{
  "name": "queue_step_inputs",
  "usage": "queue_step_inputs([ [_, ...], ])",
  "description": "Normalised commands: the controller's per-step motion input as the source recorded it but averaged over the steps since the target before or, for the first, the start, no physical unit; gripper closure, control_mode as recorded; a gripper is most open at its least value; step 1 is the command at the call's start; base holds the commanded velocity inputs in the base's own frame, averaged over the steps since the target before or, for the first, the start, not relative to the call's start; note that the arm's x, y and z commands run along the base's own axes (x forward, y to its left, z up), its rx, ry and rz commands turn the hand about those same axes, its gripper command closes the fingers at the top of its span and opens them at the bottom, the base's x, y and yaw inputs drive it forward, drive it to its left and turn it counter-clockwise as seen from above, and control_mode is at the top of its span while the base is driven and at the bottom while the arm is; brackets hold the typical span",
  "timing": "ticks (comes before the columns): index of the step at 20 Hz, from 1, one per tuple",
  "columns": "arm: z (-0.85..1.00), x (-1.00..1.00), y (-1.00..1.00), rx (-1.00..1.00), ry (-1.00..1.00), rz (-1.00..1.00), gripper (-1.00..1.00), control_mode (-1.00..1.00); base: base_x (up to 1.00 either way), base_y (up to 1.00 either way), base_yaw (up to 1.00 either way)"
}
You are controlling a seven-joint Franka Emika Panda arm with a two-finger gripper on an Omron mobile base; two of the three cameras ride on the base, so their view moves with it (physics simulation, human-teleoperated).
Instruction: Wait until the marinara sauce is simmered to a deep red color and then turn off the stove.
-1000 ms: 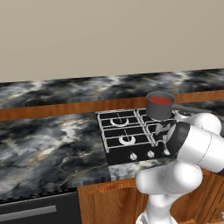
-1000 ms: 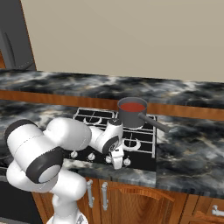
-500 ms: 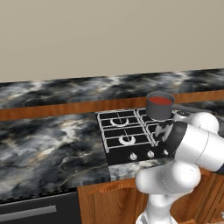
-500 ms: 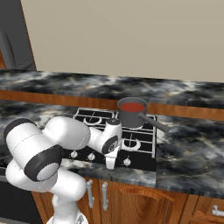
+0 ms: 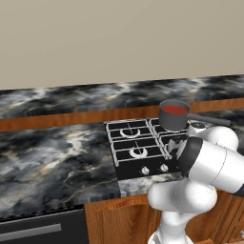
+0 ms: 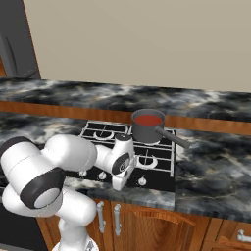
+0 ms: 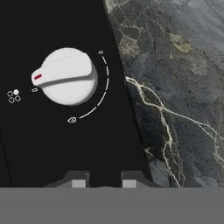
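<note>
The marinara sauce (image 5: 175, 109) (image 6: 148, 119) shows red inside a dark grey saucepan (image 6: 146, 131) on the stove's back right burner, its long handle (image 6: 171, 138) pointing right. The stove (image 5: 125, 172) (image 6: 162, 179) is black with pale grates and silver knobs along its front. My gripper (image 6: 118, 185) (image 7: 104, 181) hangs over the stove's front edge, pointing down at the knob row. In the hand view a white knob (image 7: 65, 76) with a red mark lies ahead of the fingertips (image 7: 78, 180), apart from them. The jaws stand nearly together with nothing between them.
Dark marbled countertop (image 5: 52, 157) (image 7: 175, 87) runs on both sides of the stove. Wooden cabinet doors with metal handles (image 6: 100, 215) sit below. A dark oven front (image 5: 38, 231) is at lower left, and a dark tall appliance (image 6: 14, 39) stands at far left.
The hand has shifted a little to the left along the stove's front edge. The saucepan and sauce have not moved.
</note>
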Motion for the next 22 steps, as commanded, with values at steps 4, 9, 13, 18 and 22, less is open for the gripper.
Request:
queue_step_inputs([
  [4, -0.14, 0.22, 0.76, 0.0, 0.0, -0.45, 1.0, -1.0, 0.0, 0.0, 0.0],
  [9, -0.4, 0.81, 0.81, 0.03, 0.01, -0.67, 1.0, -1.0, 0.0, 0.0, 0.0],
  [13, -0.59, 0.49, 0.52, 0.09, 0.03, -0.84, 1.0, -1.0, 0.0, 0.0, 0.0],
  [18, -0.7, 0.21, 0.28, 0.09, 0.01, -0.96, 1.0, -1.0, 0.0, 0.0, 0.0],
  [22, -0.54, 0.07, 0.39, 0.05, -0.03, -0.95, 1.0, -1.0, 0.0, 0.0, 0.0],
])
